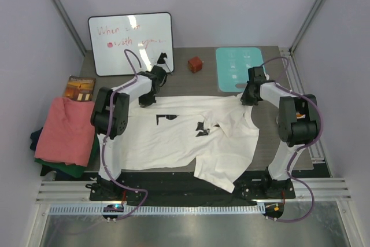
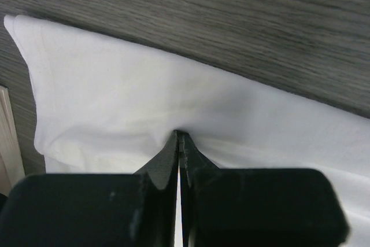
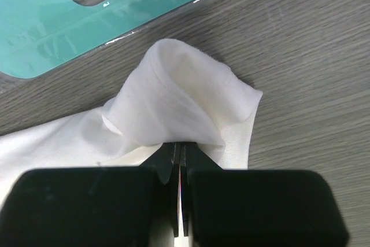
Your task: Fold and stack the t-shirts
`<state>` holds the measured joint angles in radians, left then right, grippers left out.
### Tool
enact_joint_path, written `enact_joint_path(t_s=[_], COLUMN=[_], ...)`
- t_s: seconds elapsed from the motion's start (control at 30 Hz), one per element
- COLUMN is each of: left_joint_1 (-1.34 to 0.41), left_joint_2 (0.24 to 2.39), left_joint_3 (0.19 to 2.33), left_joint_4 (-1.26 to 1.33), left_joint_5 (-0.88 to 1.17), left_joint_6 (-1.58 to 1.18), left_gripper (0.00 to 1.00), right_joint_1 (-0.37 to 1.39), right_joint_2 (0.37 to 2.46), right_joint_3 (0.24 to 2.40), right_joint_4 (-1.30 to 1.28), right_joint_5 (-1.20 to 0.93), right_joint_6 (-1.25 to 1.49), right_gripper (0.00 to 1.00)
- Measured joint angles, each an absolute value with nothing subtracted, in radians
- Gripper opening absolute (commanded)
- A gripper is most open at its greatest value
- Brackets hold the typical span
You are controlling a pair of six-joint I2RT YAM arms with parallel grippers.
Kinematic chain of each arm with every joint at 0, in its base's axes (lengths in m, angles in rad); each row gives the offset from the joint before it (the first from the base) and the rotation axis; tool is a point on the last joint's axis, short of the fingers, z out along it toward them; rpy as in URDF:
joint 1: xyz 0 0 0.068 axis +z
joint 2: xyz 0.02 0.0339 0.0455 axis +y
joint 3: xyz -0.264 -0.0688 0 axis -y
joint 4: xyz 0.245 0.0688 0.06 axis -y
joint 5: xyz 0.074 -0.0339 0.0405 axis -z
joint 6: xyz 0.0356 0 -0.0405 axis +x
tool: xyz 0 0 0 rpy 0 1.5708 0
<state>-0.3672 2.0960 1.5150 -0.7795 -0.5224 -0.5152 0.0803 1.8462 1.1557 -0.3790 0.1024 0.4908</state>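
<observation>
Left gripper (image 2: 179, 137) pinched white shirt (image 1: 173, 140) at far edge; right gripper (image 3: 180, 146) clamped its bunched corner (near mat (image 1: 238, 67)). White shirt lay spread on table (image 1: 202, 79). Step wanted even lift, taut edge, fold toward near side.

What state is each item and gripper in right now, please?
white t-shirt: spread out, unfolded, far edge pinched at two spots
salmon-pink t-shirt: folded, lying on the dark green t-shirt
left gripper: shut on the white t-shirt
right gripper: shut on the white t-shirt
whiteboard: written on
</observation>
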Motion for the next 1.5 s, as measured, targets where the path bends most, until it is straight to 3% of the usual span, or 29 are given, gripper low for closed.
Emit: enact_joint_path(t_s=[0.27, 0.4, 0.5, 0.67, 0.83, 0.97, 1.23, 1.37, 1.5], left_joint_1=[-0.35, -0.337, -0.326, -0.307, -0.303, -0.319, -0.464, -0.561, -0.626], left_joint_2=[2.11, 2.107, 2.099, 2.059, 1.908, 1.763, 1.578, 1.491, 1.459], left_joint_3=[1.541, 1.551, 1.55, 1.55, 1.509, 1.468, 1.196, 1.053, 1.024], left_joint_4=[-0.77, -0.75, -0.741, -0.757, -0.758, -0.761, -0.774, -0.788, -0.785], left_joint_5=[-0.508, -0.474, -0.465, -0.463, -0.422, -0.388, -0.365, -0.345, -0.349], left_joint_6=[-0.51, -0.508, -0.508, -0.503, -0.525, -0.544, -0.614, -0.683, -0.735], left_gripper=[0.0, 0.21, 0.3, 0.34, 0.35, 0.33, 0.35, 0.47, 0.43], right_joint_1=[0.065, 0.06, 0.044, 0.018, 0.01, 0.01, 0.031, 0.095, 0.21], right_joint_2=[1.845, 1.828, 1.808, 1.726, 1.502, 1.364, 1.338, 1.251, 1.169], right_joint_3=[1.153, 1.139, 1.123, 1.092, 1.067, 1.068, 0.99, 0.885, 0.812], right_joint_4=[-0.381, -0.381, -0.404, -0.46, -0.488, -0.477, -0.494, -0.533, -0.551], right_joint_5=[0.088, 0.095, 0.121, 0.143, 0.117, 0.074, -0.105, -0.142, -0.139], right_joint_6=[0.501, 0.5, 0.5, 0.495, 0.484, 0.472, 0.473, 0.476, 0.502], right_gripper=[0.01, 0.03, 0.05, 0.17, 0.28, 0.26, 0.25, 0.28, 0.28])
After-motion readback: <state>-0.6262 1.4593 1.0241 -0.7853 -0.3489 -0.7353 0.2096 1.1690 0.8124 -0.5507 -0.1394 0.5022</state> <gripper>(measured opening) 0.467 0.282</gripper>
